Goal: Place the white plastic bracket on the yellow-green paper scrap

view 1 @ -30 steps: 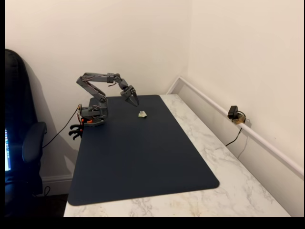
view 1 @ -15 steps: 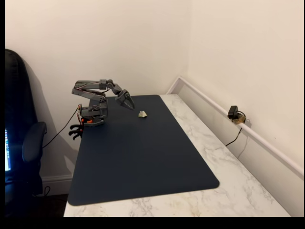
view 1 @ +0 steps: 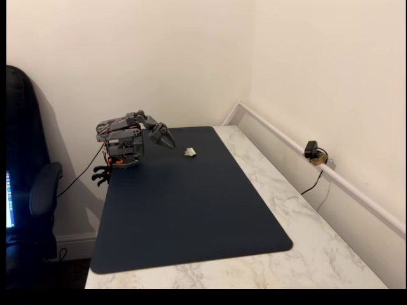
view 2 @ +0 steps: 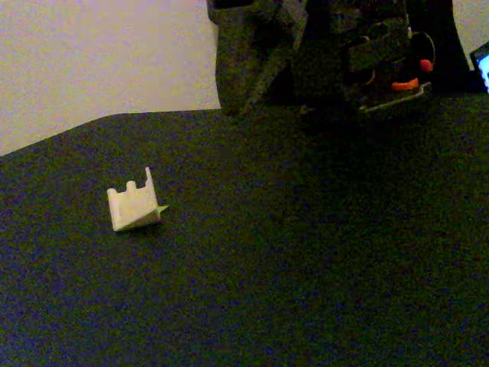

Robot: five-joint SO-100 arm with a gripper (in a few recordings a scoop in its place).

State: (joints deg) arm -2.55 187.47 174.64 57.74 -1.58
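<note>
The white plastic bracket (view 2: 133,206) sits on the dark blue mat (view 1: 191,210), and in a fixed view a thin yellow-green paper scrap (view 2: 161,209) pokes out from under its lower edge, so the bracket rests on or right against the scrap; how much of the paper lies beneath it cannot be told. In the other fixed view the bracket (view 1: 190,152) is a small pale speck near the mat's far end, to the right of the hand (view 1: 166,142) and a little nearer the camera, apart from it with bare mat between. The hand holds nothing and touches nothing. Its fingers come to a dark point aimed down and to the right toward the bracket; whether they are together or slightly apart cannot be told at this size. The grey arm (view 1: 124,127) is folded low and compact over its base (view 1: 122,157) at the mat's far left corner, with the upper links lying nearly level and the wrist angled downward. The mat covers much of a white marble-patterned table (view 1: 299,216) that runs along the wall. In the close fixed view the hand (view 2: 248,69) appears as a dark blurred mass behind the bracket.
</note>
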